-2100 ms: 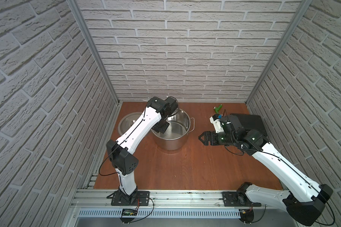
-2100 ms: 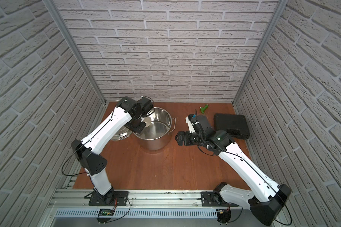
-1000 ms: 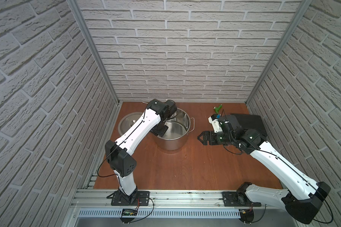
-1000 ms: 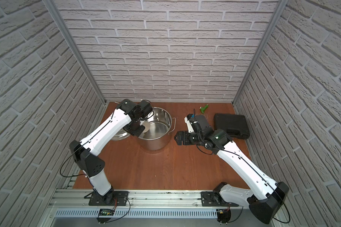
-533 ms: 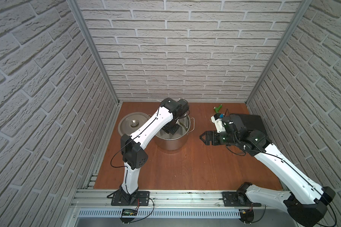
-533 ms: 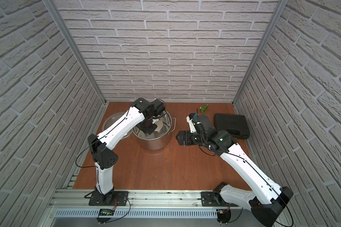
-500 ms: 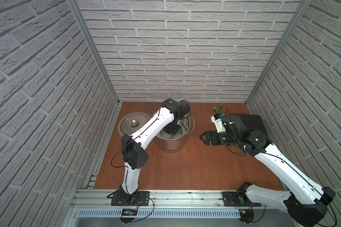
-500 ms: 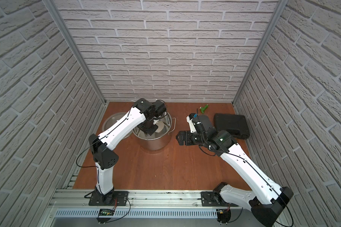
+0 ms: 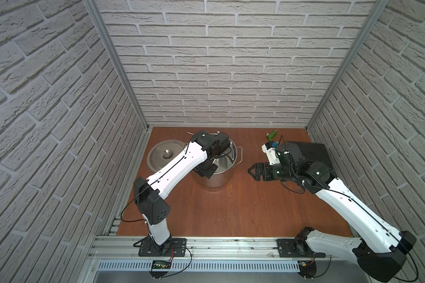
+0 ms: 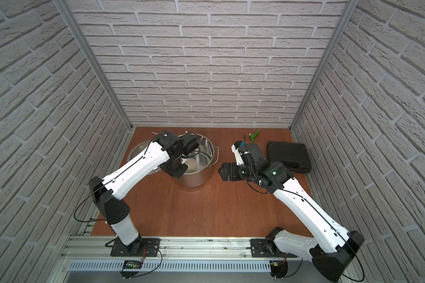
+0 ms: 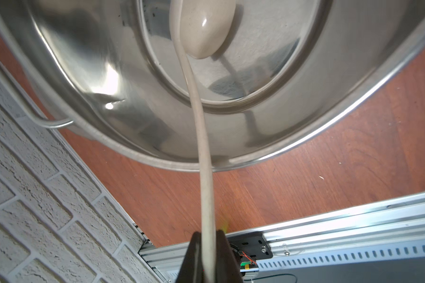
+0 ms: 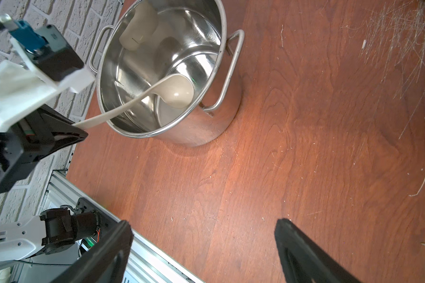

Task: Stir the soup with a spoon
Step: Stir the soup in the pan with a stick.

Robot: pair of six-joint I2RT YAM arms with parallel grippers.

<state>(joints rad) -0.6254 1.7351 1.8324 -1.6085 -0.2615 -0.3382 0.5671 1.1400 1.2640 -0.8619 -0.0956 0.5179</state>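
One table (image 9: pixel 231 210) bears the pot (image 9: pixel 219 180) at eleven o'clock, spoon (image 12: pixel 179 93) bowl low inside; left tool (image 11: pixel 207 239) pinches its handle; right tool (image 12: pixel 203 223), at the pot's three o'clock, gapes empty; unsteadied, a wide sweep may skid the pot.

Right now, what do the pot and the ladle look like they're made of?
The pot: most likely stainless steel with a polished finish; its silvery walls show bright, mirror-like reflections. The ladle: probably plastic, opaque cream-beige with a satin sheen; the bowl carries only one soft highlight and no metallic reflections.
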